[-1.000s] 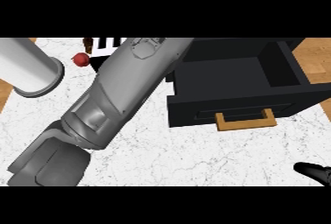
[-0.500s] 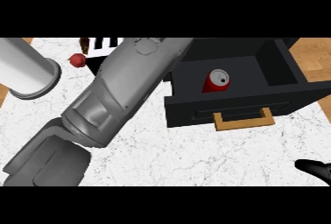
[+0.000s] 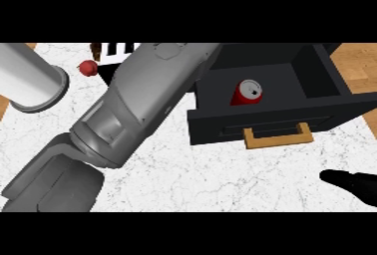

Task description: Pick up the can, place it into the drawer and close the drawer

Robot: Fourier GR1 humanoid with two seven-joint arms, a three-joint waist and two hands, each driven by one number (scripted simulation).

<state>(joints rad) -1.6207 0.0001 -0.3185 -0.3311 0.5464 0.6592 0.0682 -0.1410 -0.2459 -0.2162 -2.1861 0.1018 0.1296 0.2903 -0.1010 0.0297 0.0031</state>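
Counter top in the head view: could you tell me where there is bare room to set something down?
The widest bare patch is the marble in front of the drawer, between the left forearm and the right hand. Inside the drawer, there is bare floor right of the can. The upper left is crowded: the grey cylinder, a small red thing and the forearm.

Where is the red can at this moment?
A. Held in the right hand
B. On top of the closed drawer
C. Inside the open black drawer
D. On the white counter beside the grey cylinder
C. The red can lies inside the black drawer, which is pulled open with its wooden handle toward the robot; the right hand shows apart at the lower right edge.
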